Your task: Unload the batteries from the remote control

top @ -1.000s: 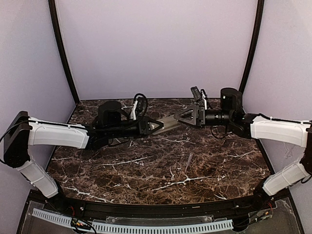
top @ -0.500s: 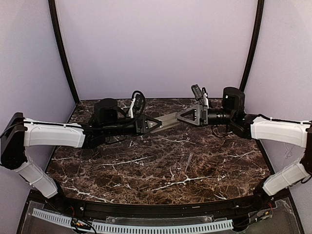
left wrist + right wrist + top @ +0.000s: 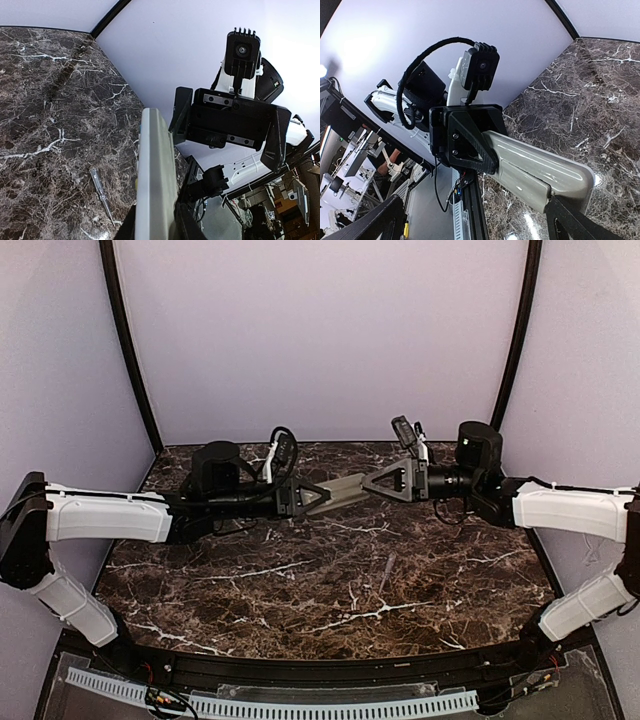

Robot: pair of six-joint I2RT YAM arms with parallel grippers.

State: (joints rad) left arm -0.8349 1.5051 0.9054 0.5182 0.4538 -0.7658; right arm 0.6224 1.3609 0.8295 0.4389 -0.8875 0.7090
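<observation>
Left claw pinches one end of the remote control, held above the table, grey back showing; its cover looks still on, no batteries visible; right claw stands spread wide at the free end, gripping nothing, so unloading seems barely begun

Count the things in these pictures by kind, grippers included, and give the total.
remote: 1
thin pen-like tool: 1
grippers: 2, left gripper and right gripper
total: 4
</observation>
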